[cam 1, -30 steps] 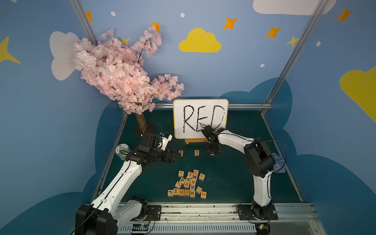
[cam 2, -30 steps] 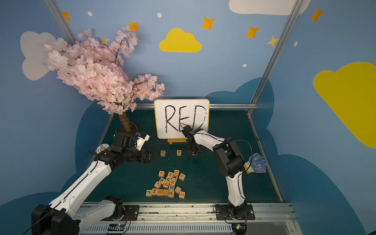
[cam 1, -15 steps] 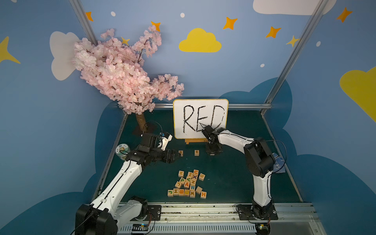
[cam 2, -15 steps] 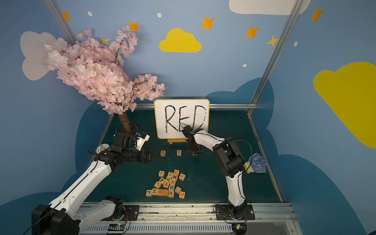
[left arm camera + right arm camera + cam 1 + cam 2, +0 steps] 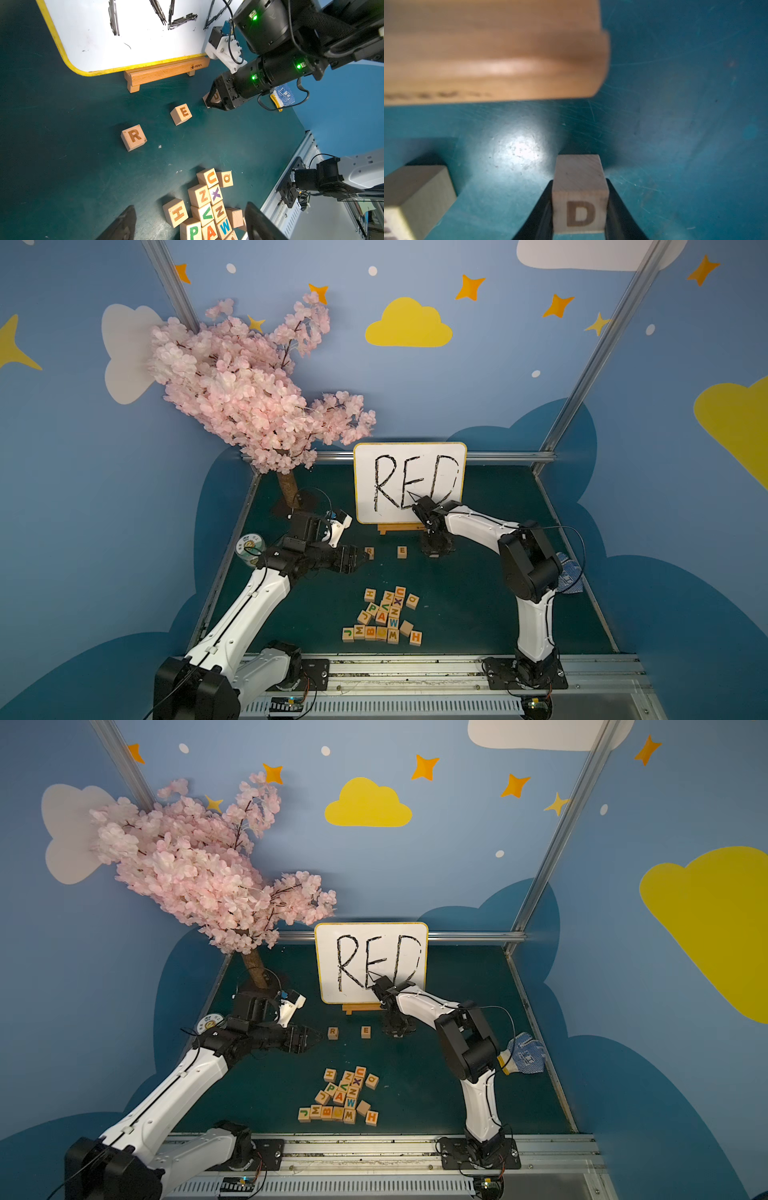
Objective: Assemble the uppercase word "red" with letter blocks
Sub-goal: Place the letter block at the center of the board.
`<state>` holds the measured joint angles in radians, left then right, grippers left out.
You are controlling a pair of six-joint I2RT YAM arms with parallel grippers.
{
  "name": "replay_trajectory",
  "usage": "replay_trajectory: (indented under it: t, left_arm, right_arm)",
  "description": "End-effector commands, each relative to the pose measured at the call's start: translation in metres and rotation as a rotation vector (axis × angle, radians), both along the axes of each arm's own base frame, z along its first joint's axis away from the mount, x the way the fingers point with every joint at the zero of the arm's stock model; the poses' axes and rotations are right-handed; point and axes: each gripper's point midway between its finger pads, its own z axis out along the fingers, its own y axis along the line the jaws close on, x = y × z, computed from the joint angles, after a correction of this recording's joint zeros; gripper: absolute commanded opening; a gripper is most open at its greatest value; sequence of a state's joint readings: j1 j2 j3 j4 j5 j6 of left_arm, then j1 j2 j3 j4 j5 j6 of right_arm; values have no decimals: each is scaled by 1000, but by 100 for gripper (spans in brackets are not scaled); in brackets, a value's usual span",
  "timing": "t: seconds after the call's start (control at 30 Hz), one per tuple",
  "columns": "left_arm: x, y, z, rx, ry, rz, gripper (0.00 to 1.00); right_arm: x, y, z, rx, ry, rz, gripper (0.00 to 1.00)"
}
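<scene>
- Beside the E block [image 5: 401, 551], on the side away from the R block [image 5: 369, 552], my right tool [image 5: 579, 187] is pinching the D block [image 5: 580, 212] by two opposite sides, its letter facing my wrist camera; it hangs low over the counter [image 5: 478, 593], though I cannot tell whether it touches
- I judge the step in hand to be setting D down as the last letter; to do it well I should square its face with E, match the gap R and E leave between them, lower until it seats flat, then part the pads evenly so nothing twists
- my left tool [image 5: 190, 205] is spread with nothing between its fingers; it hovers near R, apart from my drop spot
- edges: the whiteboard's wooden stand [image 5: 166, 71] sits near, just behind D, so I would lift straight up, not back; open counter lies to my right and toward the spare blocks [image 5: 386, 616], which lie well apart from the row
</scene>
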<state>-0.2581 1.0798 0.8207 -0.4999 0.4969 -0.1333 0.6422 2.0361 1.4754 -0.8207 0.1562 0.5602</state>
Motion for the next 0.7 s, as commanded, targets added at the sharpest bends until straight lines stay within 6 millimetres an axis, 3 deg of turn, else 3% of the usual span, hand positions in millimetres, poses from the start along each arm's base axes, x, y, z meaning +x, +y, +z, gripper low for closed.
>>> replay_trajectory:
  t: [0.0,0.23,0.53,0.67]
  left_arm:
    - [-3,0,-1,11,-2,-14,81]
    - [-3,0,-1,10,-1,-15,81]
    - [-3,1,-1,13,-4,-12,81]
    - [-3,1,-1,14,-5,-11,81]
  right_arm:
    - [0,-3,-2,-19,22,10,40]
    - [0,-1,-2,-12,23,17,41]
    - [1,0,-3,-11,32,22,36]
    - [1,-1,0,-12,28,20,42]
